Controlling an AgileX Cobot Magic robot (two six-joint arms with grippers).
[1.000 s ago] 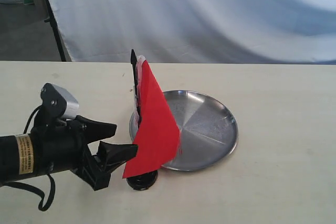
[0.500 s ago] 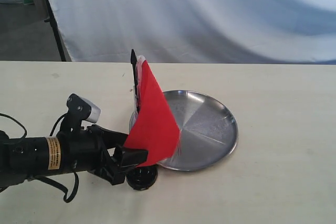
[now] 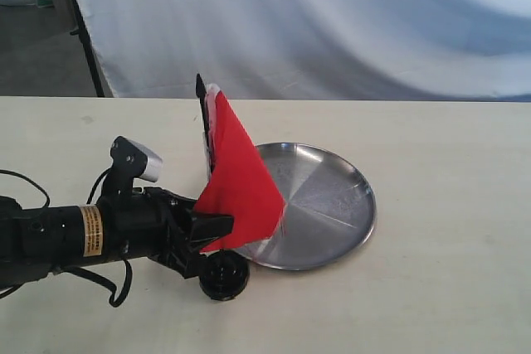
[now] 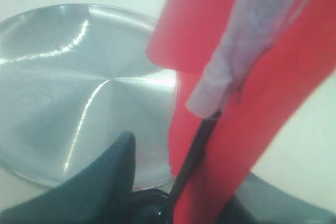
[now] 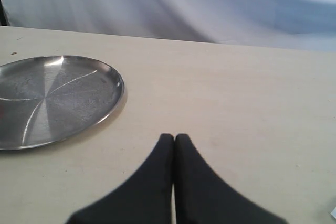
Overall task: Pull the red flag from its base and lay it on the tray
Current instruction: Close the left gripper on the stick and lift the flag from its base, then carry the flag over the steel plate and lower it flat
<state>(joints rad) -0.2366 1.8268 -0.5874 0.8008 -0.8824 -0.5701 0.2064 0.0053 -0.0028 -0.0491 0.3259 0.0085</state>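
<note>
The red flag (image 3: 241, 181) stands on its thin black pole (image 4: 191, 153), leaning a little to the left, with the pointed tip (image 3: 200, 85) uppermost. The pole's foot meets the small black base (image 3: 223, 275), which sits just in front of the steel tray (image 3: 332, 205). My left gripper (image 3: 217, 230) comes in from the left, low, under the cloth. It is open, with the pole between its fingers (image 4: 113, 174) and a gap to the near one; the cloth hides the far finger. My right gripper (image 5: 174, 137) is shut on nothing, above bare table beside the tray (image 5: 52, 98).
A pale wooden table (image 3: 448, 288) carries everything. White sheeting (image 3: 332, 22) hangs behind its far edge, and a dark stand leg (image 3: 87, 47) shows at the back left.
The left gripper has slid right, from short of the flag to straddling its pole just above the base. The flag has tipped slightly left. The tray has not moved.
</note>
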